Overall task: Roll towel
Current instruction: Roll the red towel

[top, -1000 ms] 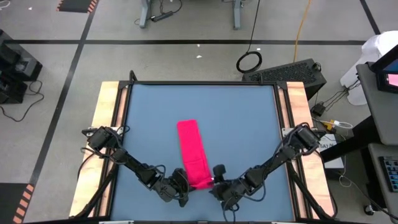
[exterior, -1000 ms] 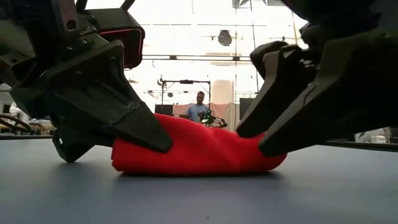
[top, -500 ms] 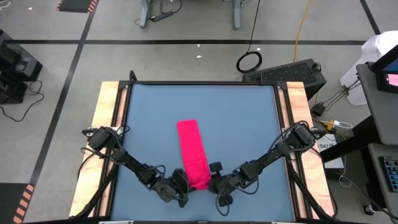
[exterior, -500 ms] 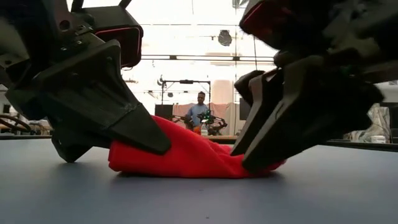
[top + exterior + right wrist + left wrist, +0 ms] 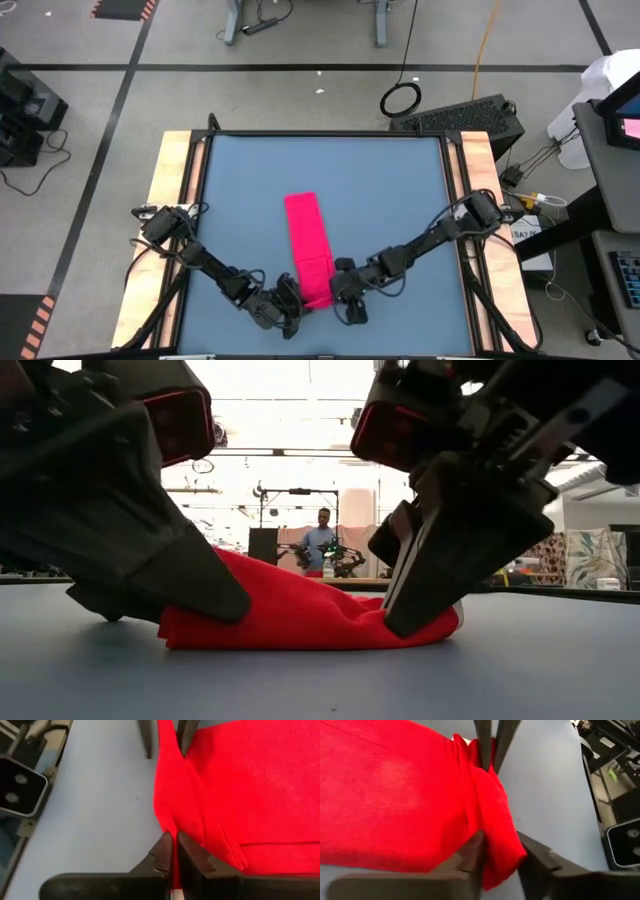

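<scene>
The red-pink towel [image 5: 310, 245] lies as a narrow folded strip on the blue table, running from beyond mid-table to short of the near edge. Its near end [image 5: 300, 615] is bunched up into a low hump. My left gripper [image 5: 296, 302] stands open at the towel's near left corner, one finger on either side of the bunched cloth [image 5: 495, 835]. My right gripper [image 5: 332, 290] is shut on the towel's near right corner. A small white tag [image 5: 463, 740] shows beside the right gripper's fingers. My left gripper has the thick bunched fold of the near left corner [image 5: 492, 845] between its parted fingers, which come in low and slanting from the table's left. Whether the fingers [image 5: 476, 852] press the cloth, I cannot tell. The cloth rests on the table. My right gripper pinches a thin fold of the towel's near right corner [image 5: 173, 827] between its two fingers. The fingers [image 5: 420, 610] slant down from the table's right, with their tips at the table top. The pinched corner stays low on the table.
Wooden rails [image 5: 175, 200] run along the table's left and right sides. Bare blue table [image 5: 400, 190] lies to the far side and to both sides of the towel. A person [image 5: 322, 530] stands in the room beyond the table.
My right gripper has come down onto the towel's near right corner, and shut on it. That end of the hump has been pressed lower. My left gripper has opened around the near left corner.
</scene>
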You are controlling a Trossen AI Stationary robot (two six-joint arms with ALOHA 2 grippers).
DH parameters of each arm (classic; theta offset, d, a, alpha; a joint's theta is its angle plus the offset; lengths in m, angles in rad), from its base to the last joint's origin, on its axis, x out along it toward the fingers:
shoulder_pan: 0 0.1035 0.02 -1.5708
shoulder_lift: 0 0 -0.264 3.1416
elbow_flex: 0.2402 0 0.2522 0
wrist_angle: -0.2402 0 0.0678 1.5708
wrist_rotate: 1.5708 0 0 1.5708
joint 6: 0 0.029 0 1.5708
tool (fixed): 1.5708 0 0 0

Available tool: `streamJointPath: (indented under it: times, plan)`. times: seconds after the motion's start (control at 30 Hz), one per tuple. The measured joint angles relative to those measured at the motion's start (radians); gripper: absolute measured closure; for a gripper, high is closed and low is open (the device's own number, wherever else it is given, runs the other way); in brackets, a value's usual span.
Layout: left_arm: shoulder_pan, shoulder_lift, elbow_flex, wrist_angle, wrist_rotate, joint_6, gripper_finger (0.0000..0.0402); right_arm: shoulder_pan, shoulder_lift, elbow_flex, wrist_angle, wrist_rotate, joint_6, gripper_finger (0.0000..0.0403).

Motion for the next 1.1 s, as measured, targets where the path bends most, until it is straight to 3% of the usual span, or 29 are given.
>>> streamJointPath:
  times: [0.2, 0.37, 0.57, 0.7, 0.9, 1.1]
  plan:
    - [-0.002, -0.021, 0.000, -0.004, 0.032, 0.003, 0.0166, -0.034, 0.001, -0.001, -0.001, -0.090, 0.110, 0.0393]
    - [-0.013, -0.099, -0.005, -0.073, 0.042, 0.111, 0.0108, -0.044, 0.002, -0.002, -0.006, -0.119, 0.157, 0.0393]
    - [-0.059, -0.181, -0.003, -0.114, -0.130, 0.245, 0.0101, -0.053, 0.002, -0.002, -0.010, -0.138, 0.190, 0.0393]
    - [-0.103, -0.167, 0.018, -0.005, -0.260, 0.421, 0.0100, -0.062, 0.002, -0.003, -0.012, -0.158, 0.215, 0.0393]
    - [-0.093, -0.044, 0.092, 0.085, -0.270, 0.639, 0.0100, -0.078, 0.002, -0.003, -0.012, -0.177, 0.244, 0.0393]
    - [-0.065, 0.048, 0.171, 0.081, -0.263, 0.683, 0.0100, -0.079, 0.002, -0.003, -0.012, -0.179, 0.244, 0.0393]
